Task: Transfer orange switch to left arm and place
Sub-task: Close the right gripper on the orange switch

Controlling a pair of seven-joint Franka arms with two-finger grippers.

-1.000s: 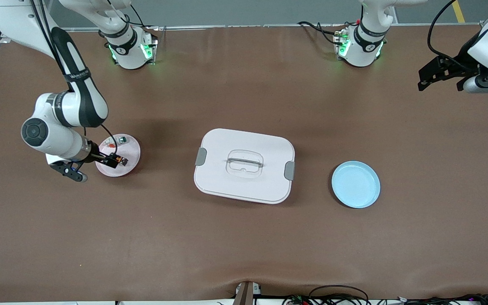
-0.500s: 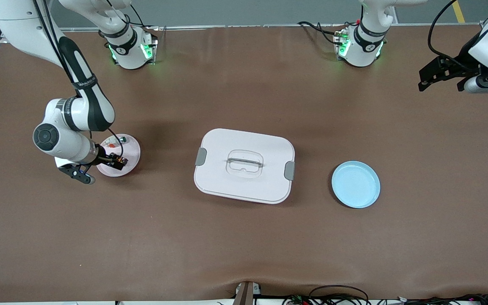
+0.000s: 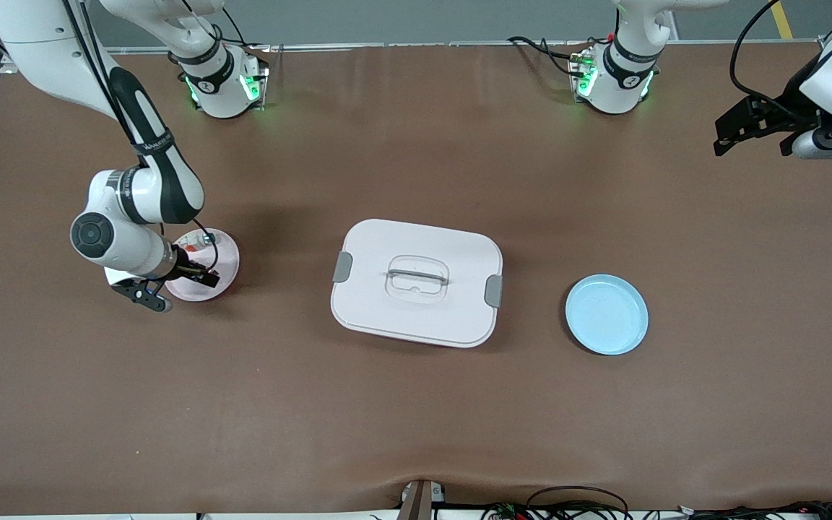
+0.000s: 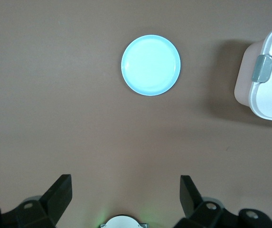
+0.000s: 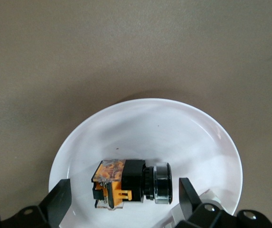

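The orange switch [image 5: 131, 183] lies on its side on the pink plate [image 3: 225, 261], which looks white in the right wrist view [image 5: 150, 123]. My right gripper [image 3: 198, 275] is low over that plate. It is open, with one finger on each side of the switch [image 5: 125, 202] and not touching it. In the front view the gripper hides the switch. The white box [image 3: 416, 282] with grey clips stands mid-table; its corner shows in the left wrist view [image 4: 271, 80]. My left gripper [image 3: 730, 137] waits high over the table at the left arm's end, open and empty [image 4: 125, 197].
A blue plate [image 3: 607, 314] lies empty between the box and the left arm's end; it also shows in the left wrist view [image 4: 150, 65]. A pale part with a green end [image 3: 201, 240] lies on the pink plate, farther from the front camera than the switch.
The right arm's wrist has shifted a little toward the box end while its gripper stayed over the pink plate. The left arm has not moved.
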